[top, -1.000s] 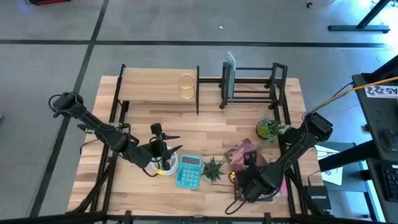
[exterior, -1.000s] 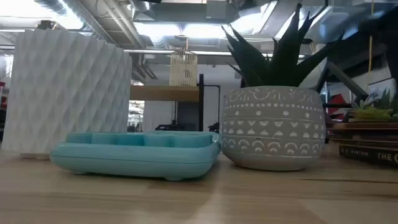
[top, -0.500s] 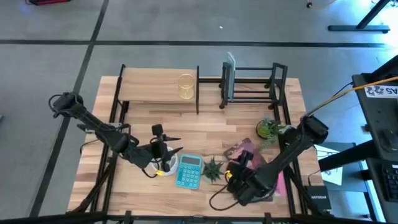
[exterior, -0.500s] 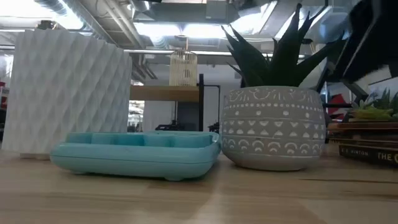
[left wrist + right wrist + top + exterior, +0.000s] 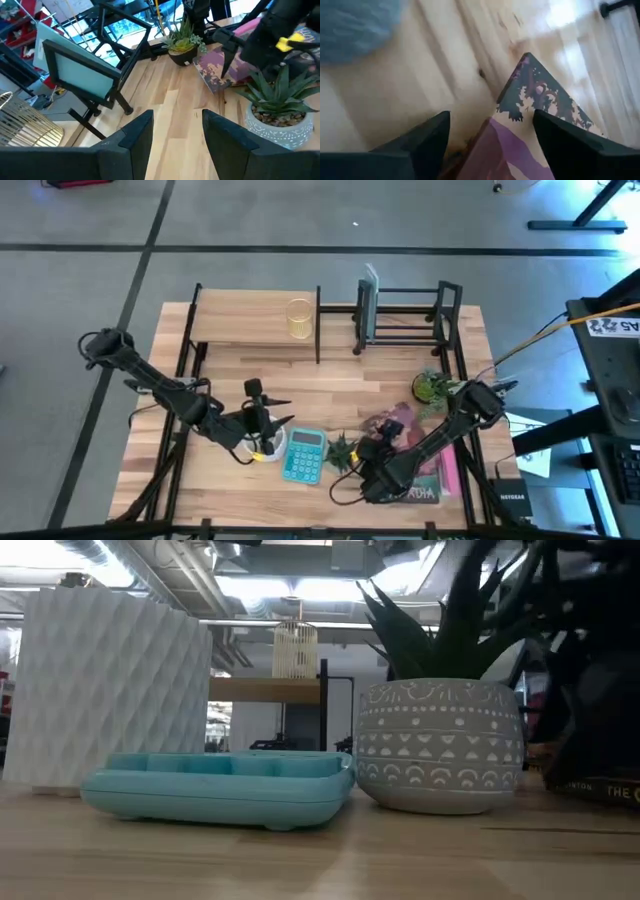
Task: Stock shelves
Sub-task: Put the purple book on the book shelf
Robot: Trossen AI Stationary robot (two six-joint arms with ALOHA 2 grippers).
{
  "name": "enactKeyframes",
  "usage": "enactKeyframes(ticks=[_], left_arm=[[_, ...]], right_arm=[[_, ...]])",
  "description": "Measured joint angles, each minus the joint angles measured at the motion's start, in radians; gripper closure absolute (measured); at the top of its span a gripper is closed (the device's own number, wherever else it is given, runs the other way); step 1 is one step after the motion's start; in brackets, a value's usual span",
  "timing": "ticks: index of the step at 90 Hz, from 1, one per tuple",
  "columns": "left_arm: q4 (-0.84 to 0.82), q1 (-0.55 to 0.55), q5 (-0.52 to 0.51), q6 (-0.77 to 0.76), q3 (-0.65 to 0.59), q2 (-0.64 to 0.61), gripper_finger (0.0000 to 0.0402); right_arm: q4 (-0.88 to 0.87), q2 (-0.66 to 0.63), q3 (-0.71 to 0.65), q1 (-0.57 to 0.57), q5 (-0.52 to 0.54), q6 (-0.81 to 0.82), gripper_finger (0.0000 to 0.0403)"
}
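My right gripper (image 5: 495,145) is open low over a stack of books (image 5: 420,480) at the table's near right. Its fingers stand on either side of a corner of the top purple book (image 5: 530,95); I cannot tell whether they touch it. My left gripper (image 5: 177,130) waits open above a white textured vase (image 5: 268,448) at the near left. The light-wood shelf (image 5: 240,320) at the far edge carries a gold wire cup (image 5: 298,318). The black rack (image 5: 410,320) beside it holds an upright teal-faced frame (image 5: 80,75).
A teal calculator (image 5: 303,455) and a spiky plant in a white patterned pot (image 5: 440,745) stand between the two grippers. A small green plant (image 5: 432,387) sits behind the books. Bare tabletop (image 5: 330,390) lies in the middle, before the shelves.
My right arm has swung toward the table's left edge, bringing its gripper over the near-left part of the book stack. In the low view it has come down in front of the books at the right.
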Motion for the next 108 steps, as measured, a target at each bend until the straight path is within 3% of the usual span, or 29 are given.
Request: enactKeyframes(ticks=[12, 30, 35, 76, 94, 108], left_arm=[[0.0, 0.0, 0.0, -0.004, 0.0, 0.0, 0.0247], [0.003, 0.0, 0.0, 0.0, 0.0, 0.0, 0.0247], [0.003, 0.0, 0.0, 0.0, 0.0, 0.0, 0.0247], [0.003, 0.0, 0.019, 0.003, 0.0, -0.001, 0.0247], [0.003, 0.0, 0.023, 0.003, 0.0, -0.001, 0.0247], [0.004, 0.0, 0.023, 0.003, 0.0, -0.001, 0.0247]], right_arm=[[-0.044, 0.002, 0.0, 0.0, -0.043, 0.075, 0.0207], [-0.048, 0.002, 0.016, 0.001, -0.067, 0.085, 0.0366], [-0.047, 0.002, 0.044, 0.001, -0.076, 0.064, 0.0389], [-0.245, 0.004, 0.312, 0.065, 0.034, -0.003, 0.0403], [-0.248, 0.004, 0.329, 0.137, 0.054, -0.038, 0.0403], [-0.175, 0.006, 0.28, 0.162, 0.156, -0.096, 0.0387]])
